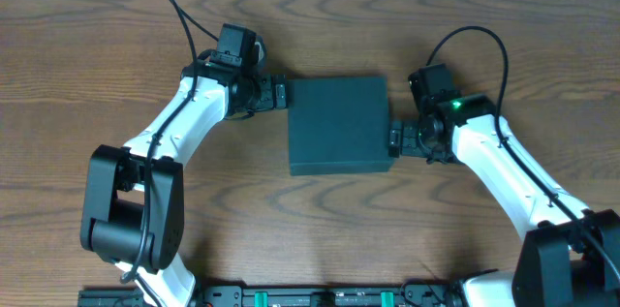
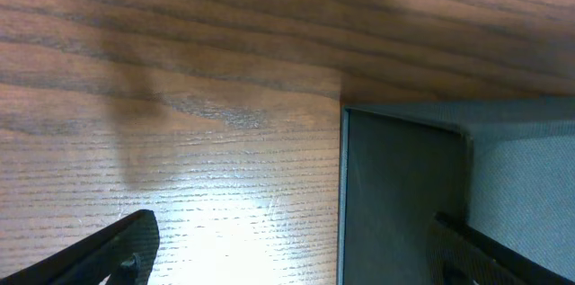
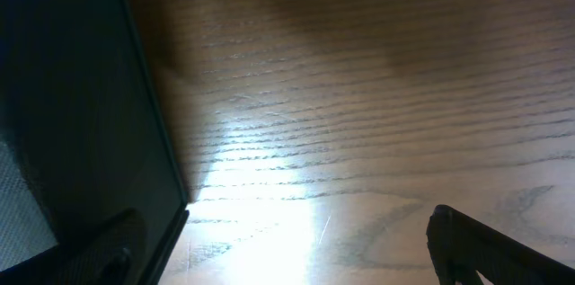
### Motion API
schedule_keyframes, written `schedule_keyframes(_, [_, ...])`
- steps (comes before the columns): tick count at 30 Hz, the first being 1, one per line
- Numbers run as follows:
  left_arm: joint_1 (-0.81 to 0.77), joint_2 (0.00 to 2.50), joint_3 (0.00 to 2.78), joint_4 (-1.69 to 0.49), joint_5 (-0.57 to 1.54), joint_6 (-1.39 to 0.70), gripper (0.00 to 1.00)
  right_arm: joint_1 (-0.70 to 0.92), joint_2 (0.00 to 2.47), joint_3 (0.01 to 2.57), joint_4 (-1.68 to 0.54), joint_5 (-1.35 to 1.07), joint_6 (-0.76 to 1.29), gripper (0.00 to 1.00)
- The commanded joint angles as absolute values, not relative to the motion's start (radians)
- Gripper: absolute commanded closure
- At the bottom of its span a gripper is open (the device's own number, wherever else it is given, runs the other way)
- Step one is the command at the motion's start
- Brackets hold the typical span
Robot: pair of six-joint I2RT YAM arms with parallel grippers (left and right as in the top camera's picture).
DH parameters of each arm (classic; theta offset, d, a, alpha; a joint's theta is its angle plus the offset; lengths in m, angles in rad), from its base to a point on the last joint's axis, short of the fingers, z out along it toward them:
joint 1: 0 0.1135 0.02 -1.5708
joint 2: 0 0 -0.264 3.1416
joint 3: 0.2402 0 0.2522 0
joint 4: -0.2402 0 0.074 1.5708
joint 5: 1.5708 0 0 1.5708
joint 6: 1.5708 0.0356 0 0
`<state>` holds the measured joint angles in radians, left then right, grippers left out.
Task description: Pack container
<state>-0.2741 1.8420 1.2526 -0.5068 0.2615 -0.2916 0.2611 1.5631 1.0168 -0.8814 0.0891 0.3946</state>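
The container (image 1: 337,125) is sitting square in the middle of the table (image 1: 97,36) with its lid looking flat and shut, and both arms are reaching in at it from opposite sides. The left gripper (image 1: 281,94) is hovering at the container's far left corner, and the right gripper (image 1: 395,139) is hovering at the near end of the container's right wall. In the left wrist view the fingers (image 2: 108,253) are standing wide apart, one over bare wood beside the container and the other lying across the container's edge, so they are straddling that edge without pinching it. The right wrist view is showing the same thing mirrored: its fingers (image 3: 485,249) are spread wide, one out over the wood and one by the dark wall. Neither gripper is holding anything. Judging by this paired placement, the arms are probably bracing or squaring the container between them rather than lifting it. No packets are showing beside the container. No brand, label or writing is showing on the lid or walls; only a small green light (image 1: 453,106) is glowing on the right arm near the container.
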Motion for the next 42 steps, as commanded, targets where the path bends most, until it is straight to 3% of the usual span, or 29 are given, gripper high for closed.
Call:
schedule_keyframes(1, [-0.288, 1.844, 1.261, -0.497, 0.282, -0.296, 0.05, 0.283, 1.566, 1.018, -0.878, 0.043, 0.415, 0.01])
schedule_keyframes(16, [-0.249, 1.810, 1.292, -0.555, 0.249, -0.263, 0.05, 0.280, 1.494, 1.021, -0.870, 0.134, 0.414, 0.01])
schedule_keyframes(25, [-0.226, 1.704, 1.423, -0.791, 0.122, -0.181, 0.05, 0.280, 1.253, 1.021, -0.898, 0.134, 0.348, 0.01])
schedule_keyframes(34, [-0.230, 1.303, 1.399, -0.988, 0.068, -0.103, 0.05, 0.282, 0.870, 1.027, -0.915, 0.152, 0.197, 0.01])
schedule_keyframes(42, [-0.229, 0.796, 1.066, -0.995, 0.071, -0.152, 0.05, 0.282, 0.701, 1.026, -1.138, 0.161, 0.263, 0.01])
